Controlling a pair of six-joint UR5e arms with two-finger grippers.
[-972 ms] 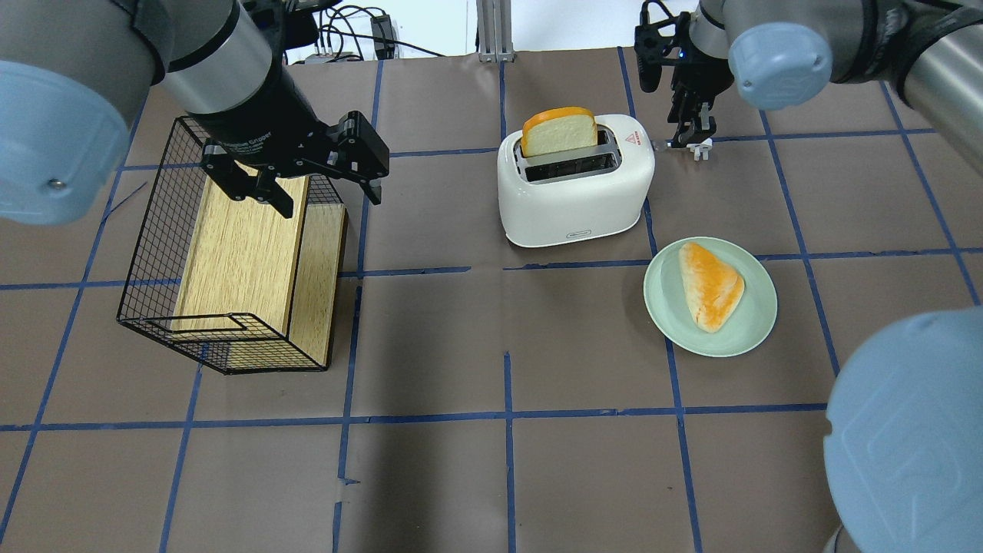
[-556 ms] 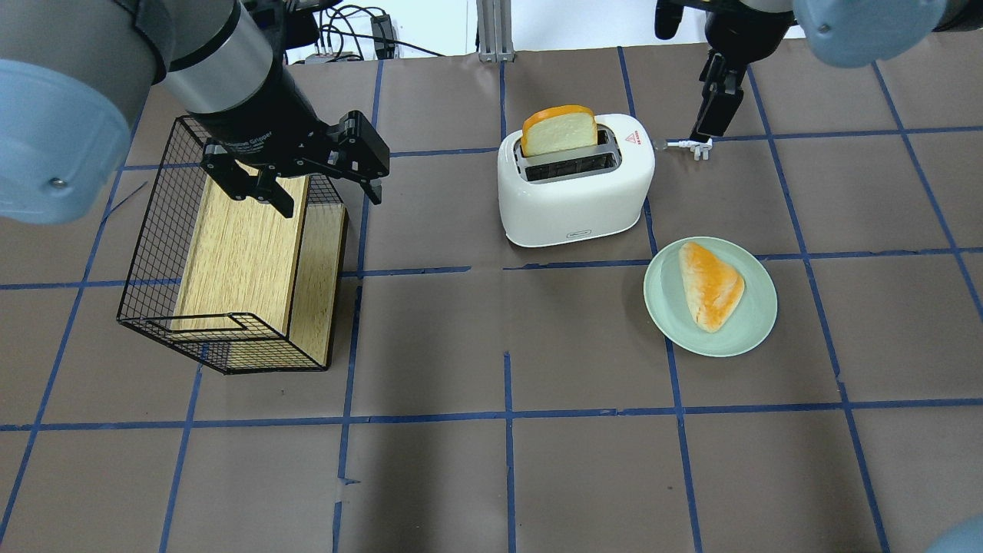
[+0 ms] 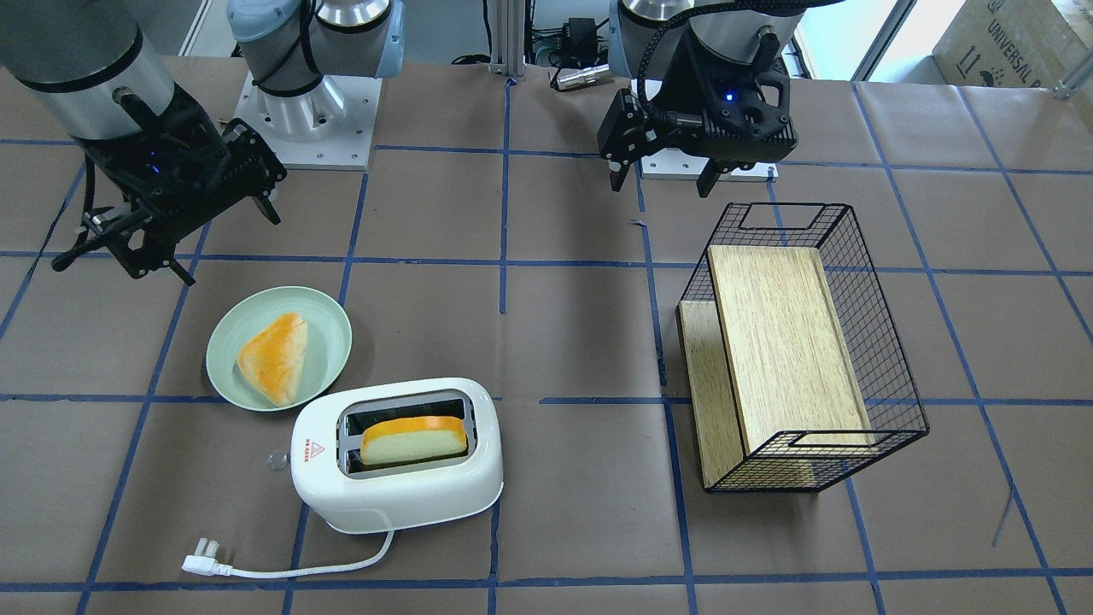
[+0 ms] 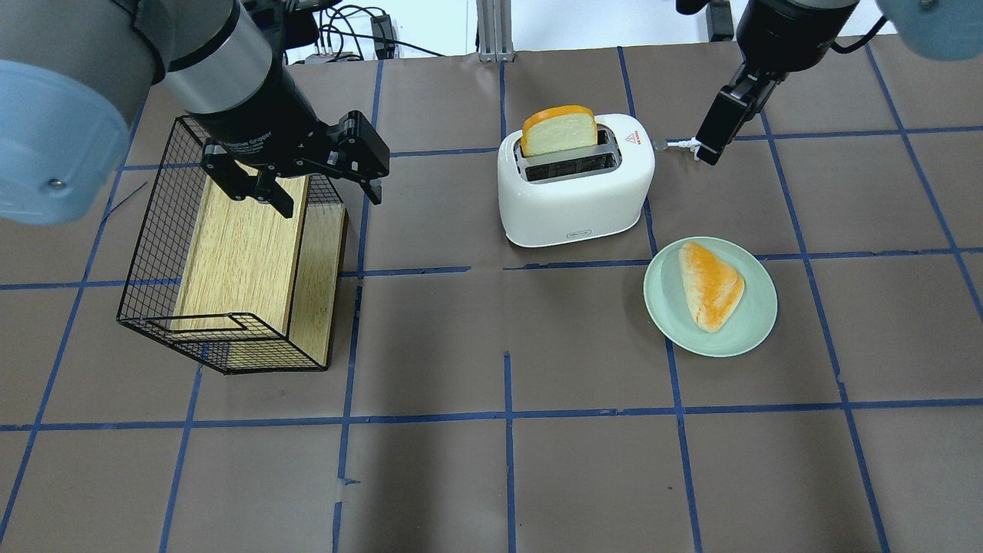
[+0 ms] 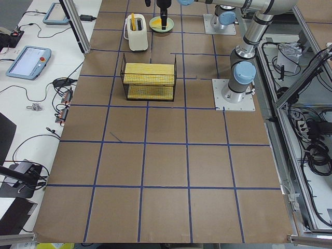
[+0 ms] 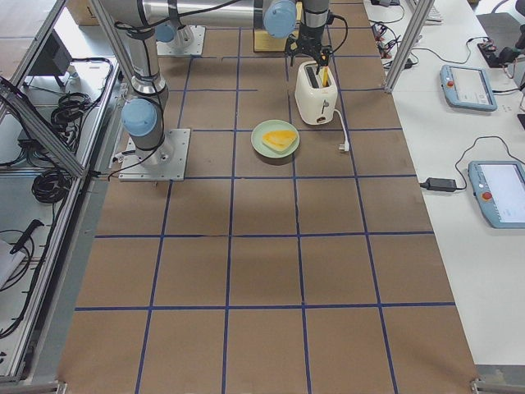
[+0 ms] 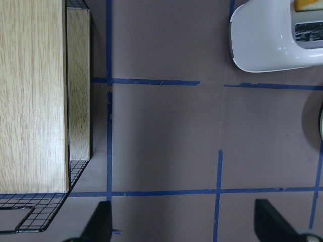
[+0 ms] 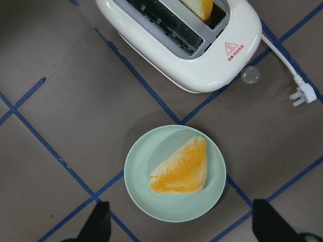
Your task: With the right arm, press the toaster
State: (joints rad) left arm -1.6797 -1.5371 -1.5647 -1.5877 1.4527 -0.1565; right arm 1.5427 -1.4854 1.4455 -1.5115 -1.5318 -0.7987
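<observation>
- Spidery black right gripper (image 8: 181, 229) hangs above the table, thin fingers (image 8: 98, 224) spread wide (nothing between them).
- White rounded plastic two-slot toaster (image 8: 202, 65) stands just past the pale green round plate (image 8: 144, 151).
- Overhead, that gripper partly covers the white plug (image 3: 203, 564); the front view shows it whole.

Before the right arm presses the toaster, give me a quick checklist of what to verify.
1. Right gripper free to press: ok, open, holding nothing.
2. Right gripper lined up on the small clear knob at the white rounded two-slot toaster's end: not ok, its camera centres on the pale green round plate.
3. Orange-crusted bread slice in a slot: ok.
4. White cord off the knob: ok, lies beside it, apart.
5. Left gripper out of the way: ok, open above the black wire basket.
</observation>
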